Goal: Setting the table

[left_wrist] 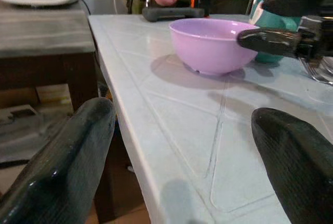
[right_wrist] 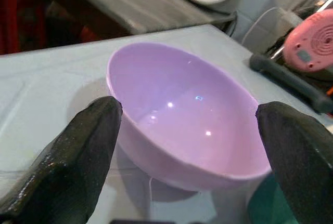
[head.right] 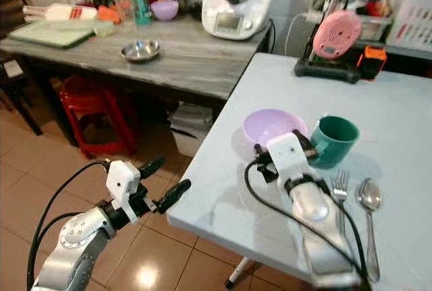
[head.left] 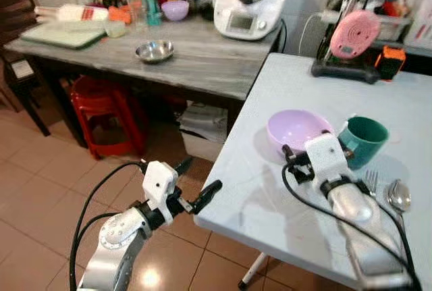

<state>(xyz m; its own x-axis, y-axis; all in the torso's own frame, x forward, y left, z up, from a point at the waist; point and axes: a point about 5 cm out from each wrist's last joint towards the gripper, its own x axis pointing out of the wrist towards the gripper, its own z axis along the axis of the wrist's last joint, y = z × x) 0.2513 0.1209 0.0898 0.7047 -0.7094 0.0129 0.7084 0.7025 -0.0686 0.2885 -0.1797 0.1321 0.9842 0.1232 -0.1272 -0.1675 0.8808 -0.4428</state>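
A lilac bowl stands on the pale table, with a green mug just to its right. To the right of my right arm lie a fork and a spoon. My right gripper is open just in front of the bowl, one finger on each side of it and nothing held. Off the table's near left edge, above the floor, my left gripper hangs open and points toward the table, with the bowl ahead of it.
A grey wooden table behind carries a steel bowl, a small purple bowl, a white kitchen machine, a green board and bottles. A red stool stands beneath it. A pink device sits at the pale table's far end.
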